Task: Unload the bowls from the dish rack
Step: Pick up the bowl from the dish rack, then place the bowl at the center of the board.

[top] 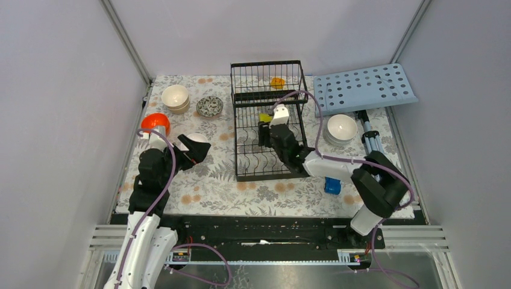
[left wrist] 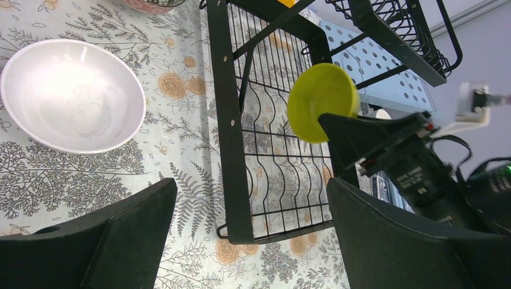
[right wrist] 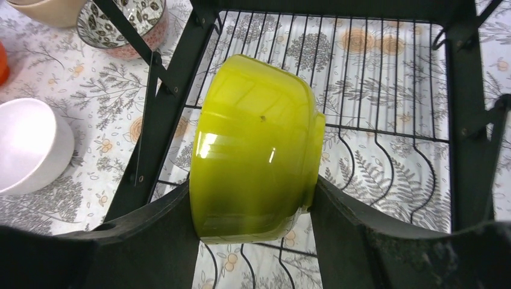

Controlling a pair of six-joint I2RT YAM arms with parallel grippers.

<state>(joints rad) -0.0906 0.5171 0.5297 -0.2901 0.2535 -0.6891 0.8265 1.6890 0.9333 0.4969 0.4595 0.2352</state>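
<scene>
the right wrist view shows what the overhead camera barely does: the right tool (right wrist: 250, 205) is clamped on the glossy yellow-green round bowl (right wrist: 253, 150), one finger on its outer wall and the other on its rim side. the bowl stands on edge over the flat wire base of the large black wire dish rack (right wrist: 159, 114). from above the bowl is only a small yellow patch beside the tool, and whether it touches the wires cannot be told in any view.

the left wrist view sees the same bowl from the side, its open mouth facing that camera. the left tool (left wrist: 252, 186) has its fingers wide apart with nothing between them, above the floral-cloth table (top: 211, 186) beside the rack's near left corner. a plain white round bowl (left wrist: 72, 93) sits upright on the table just left of it; overhead this bowl is largely hidden under the tool.

the overhead view shows the rest:
- a small orange bowl (top: 277, 82) in the rack's raised basket
- a glossy orange bowl (top: 155, 123), stacked cream bowls (top: 175, 97) and a dark-patterned bowl (top: 210, 106) on the table left of the rack
- stacked white bowls (top: 341, 128) to its right
- a light-blue perforated board (top: 364, 88) beyond those
</scene>
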